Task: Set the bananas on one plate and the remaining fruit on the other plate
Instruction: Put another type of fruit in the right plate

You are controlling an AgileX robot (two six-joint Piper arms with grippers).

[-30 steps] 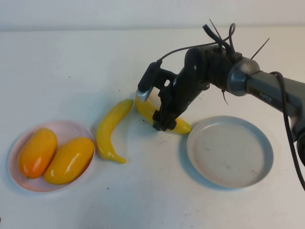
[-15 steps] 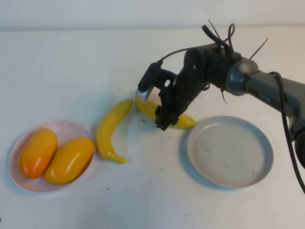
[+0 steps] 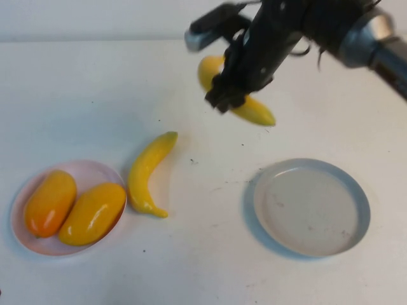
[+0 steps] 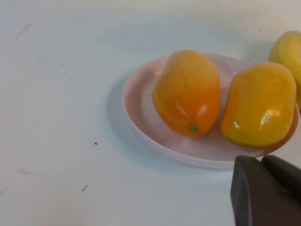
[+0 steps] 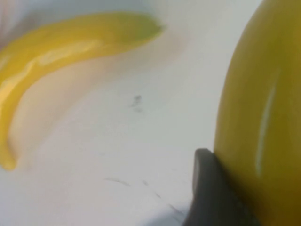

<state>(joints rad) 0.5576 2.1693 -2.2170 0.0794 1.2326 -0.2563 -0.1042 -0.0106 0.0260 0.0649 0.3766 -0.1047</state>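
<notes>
My right gripper [image 3: 224, 95] is shut on one banana [image 3: 255, 112], held in the air over the far middle of the table. In the right wrist view that banana [image 5: 263, 108] presses against one of the fingers [image 5: 209, 188]. The second banana [image 3: 147, 171] lies on the table beside the pink plate [image 3: 89, 166], which holds two orange-yellow fruits [image 3: 49, 202] [image 3: 93, 213]. The grey-blue plate [image 3: 311, 206] sits at the right with nothing on it. My left gripper [image 4: 261, 162] is shut with nothing in it, close to the pink plate [image 4: 141, 94]; it is outside the high view.
The left wrist view shows both plump fruits [image 4: 188, 92] [image 4: 258, 103] on the pink plate and an end of the lying banana [image 4: 288, 49]. White tabletop stretches between the two plates.
My right gripper closed on the banana and lifted it off the table, up and toward the far side. The other banana, both plates and the left arm stayed put.
</notes>
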